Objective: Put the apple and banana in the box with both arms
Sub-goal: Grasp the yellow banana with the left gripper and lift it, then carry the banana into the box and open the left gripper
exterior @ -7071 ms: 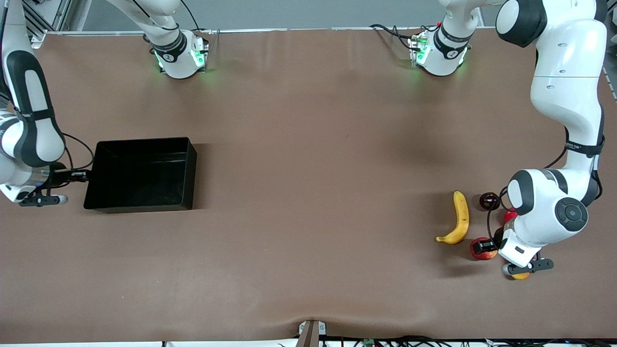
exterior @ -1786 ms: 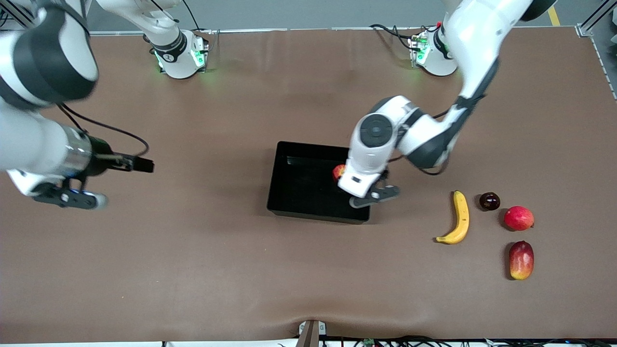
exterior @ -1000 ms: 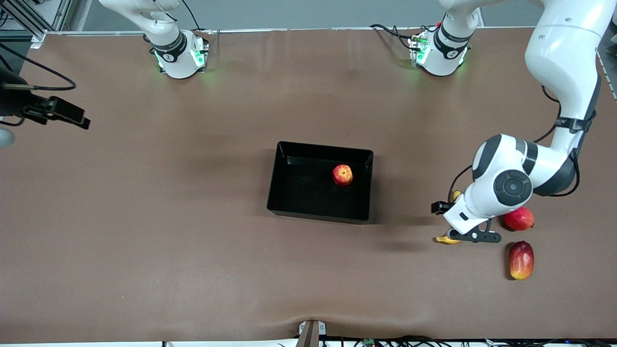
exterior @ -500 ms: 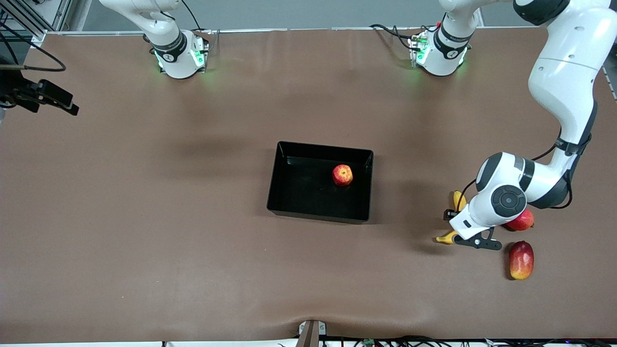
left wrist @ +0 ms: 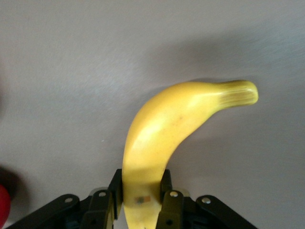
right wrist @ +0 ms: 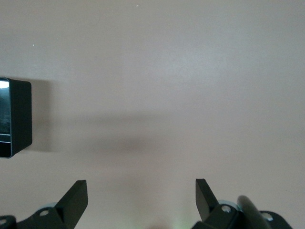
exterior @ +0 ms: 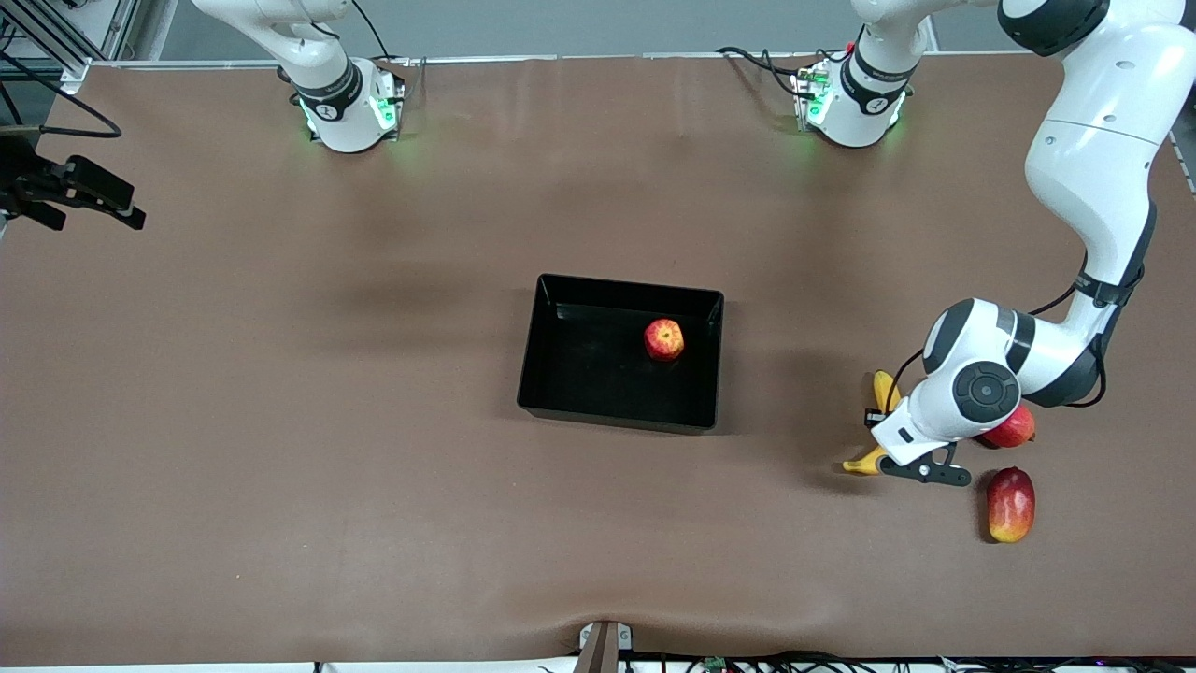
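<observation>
Two claws are at work over a brown surface (exterior: 374, 486), with the box (exterior: 533, 355) as the landmark at its middle. The apple (exterior: 663, 339) sits inside the box, near the wall toward the left arm's end. The banana (exterior: 880, 393) lies on the surface well apart from the box, toward the left arm's end; the left claw (exterior: 883, 432) is down on it and clamped around its middle, so only the two tips show in the front view. Just beside the banana, still farther from the box, a pinkish-red round fruit (exterior: 1014, 428) is half hidden under the left arm's wrist, and a red-and-yellow mango (exterior: 1010, 505) lies nearer to the front camera than that fruit. Both stand close to the left arm but neither touches the banana. Between banana and box the surface is bare.

The left wrist view shows what the front view hides: the fingers (left wrist: 115, 191) press on both flanks of the banana (left wrist: 167, 129), whose curved body runs away from the claw (left wrist: 142, 198) to a ridged tip, with a sliver of red fruit (left wrist: 4, 210) at the picture's edge.

The right claw (exterior: 79, 192) hangs over the surface's edge at the right arm's end, well apart from the box, waiting. Its wrist view shows the fingers (right wrist: 76, 195) spread wide with nothing between them, and a corner of the box (right wrist: 14, 117).
</observation>
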